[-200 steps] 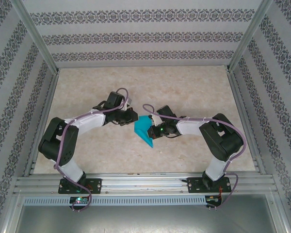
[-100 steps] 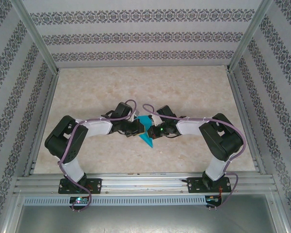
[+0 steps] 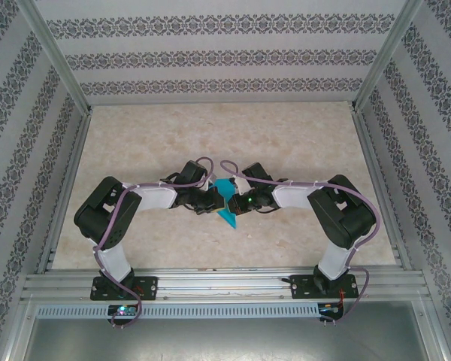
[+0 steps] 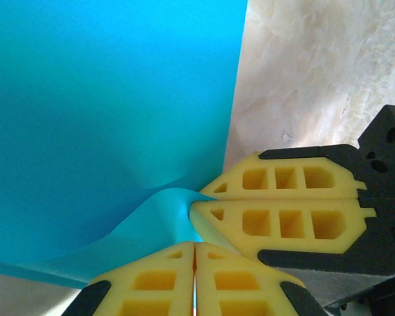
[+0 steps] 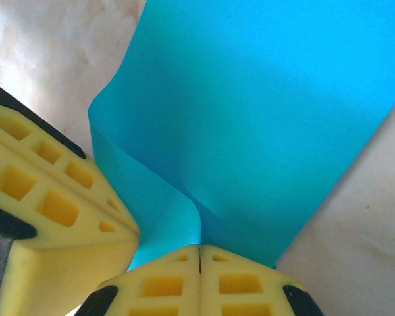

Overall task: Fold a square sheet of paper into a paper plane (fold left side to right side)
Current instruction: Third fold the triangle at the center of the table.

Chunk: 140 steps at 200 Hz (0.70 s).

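The square sheet of paper (image 3: 228, 216) is teal-blue and folded. It sits mid-table, between the two grippers, with a pointed corner toward the near edge. My left gripper (image 3: 216, 201) reaches in from the left and my right gripper (image 3: 236, 202) from the right, tips almost touching. In the left wrist view my shut left gripper (image 4: 195, 245) is over the folded flap, and the paper's curl runs to the right gripper's fingertips (image 4: 283, 224). In the right wrist view a crease of the paper (image 5: 263, 112) enters my shut right gripper (image 5: 199, 247), with the left gripper's fingers (image 5: 52, 197) alongside.
The marbled tabletop (image 3: 286, 143) is boxed in by patterned walls and aluminium posts. A metal rail (image 3: 225, 286) runs along the near edge, where both arm bases are bolted.
My left arm has swung right from beside the paper onto it, meeting the right gripper. The paper, folded as before, is now partly covered by the left gripper. The right arm has hardly moved.
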Tool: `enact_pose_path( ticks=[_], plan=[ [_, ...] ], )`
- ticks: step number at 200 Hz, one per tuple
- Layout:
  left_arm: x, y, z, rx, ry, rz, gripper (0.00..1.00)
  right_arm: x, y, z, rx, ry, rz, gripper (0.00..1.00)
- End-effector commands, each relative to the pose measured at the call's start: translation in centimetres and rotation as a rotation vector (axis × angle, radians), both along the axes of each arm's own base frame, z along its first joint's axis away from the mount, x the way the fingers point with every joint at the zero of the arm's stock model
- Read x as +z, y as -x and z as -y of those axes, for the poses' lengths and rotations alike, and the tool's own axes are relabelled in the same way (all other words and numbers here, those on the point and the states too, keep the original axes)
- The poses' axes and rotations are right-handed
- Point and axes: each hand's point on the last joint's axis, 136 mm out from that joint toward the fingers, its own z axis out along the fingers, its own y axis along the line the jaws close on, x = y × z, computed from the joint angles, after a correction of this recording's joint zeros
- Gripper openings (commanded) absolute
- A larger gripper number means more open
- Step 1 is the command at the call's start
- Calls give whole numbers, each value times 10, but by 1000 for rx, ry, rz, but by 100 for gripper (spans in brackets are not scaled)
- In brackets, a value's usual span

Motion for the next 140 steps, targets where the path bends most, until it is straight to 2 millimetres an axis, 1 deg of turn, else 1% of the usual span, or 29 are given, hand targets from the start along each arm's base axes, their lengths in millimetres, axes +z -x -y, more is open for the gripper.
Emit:
enact_pose_path(
  ticks=[1,52,91,140],
  plan=[
    [-6,6,-2,-9,-35,-5,8,-28,20,14,14,101,-85,0],
    [-10,8,-9,4,-66,-11,8,-28,20,15,15,103,-85,0],
    [-12,9,-11,8,-73,-12,8,-28,20,15,15,102,-86,4],
    [-13,11,-15,13,-84,-13,8,-28,21,15,15,102,-88,5]
  ],
)
